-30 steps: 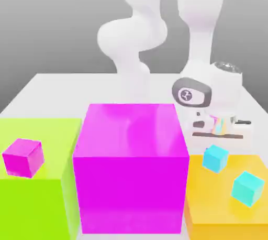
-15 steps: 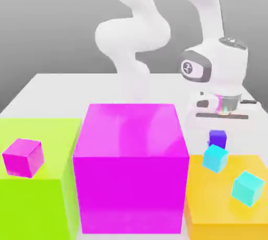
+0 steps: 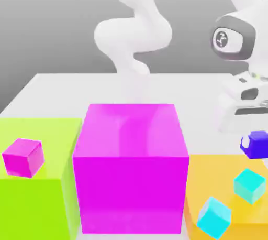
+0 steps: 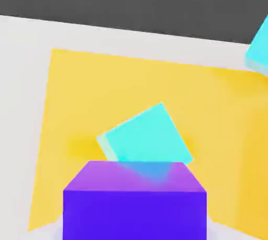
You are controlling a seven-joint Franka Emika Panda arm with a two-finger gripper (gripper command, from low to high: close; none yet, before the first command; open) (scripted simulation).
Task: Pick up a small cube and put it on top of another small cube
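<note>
The claw point(image 3: 255, 140), clamped on the small dark blue cube point(image 3: 256, 144), hangs above the orange block point(image 3: 204, 181), a cyan cube point(image 3: 249, 184) just below it.

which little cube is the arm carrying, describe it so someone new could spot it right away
Start at the big magenta block in the middle, then look to the orange block on the exterior view's right. Above that block's far side, the gripper holds the small dark blue cube in the air. The two small cyan cubes rest on the orange block; this one is indigo and lifted clear.
</note>
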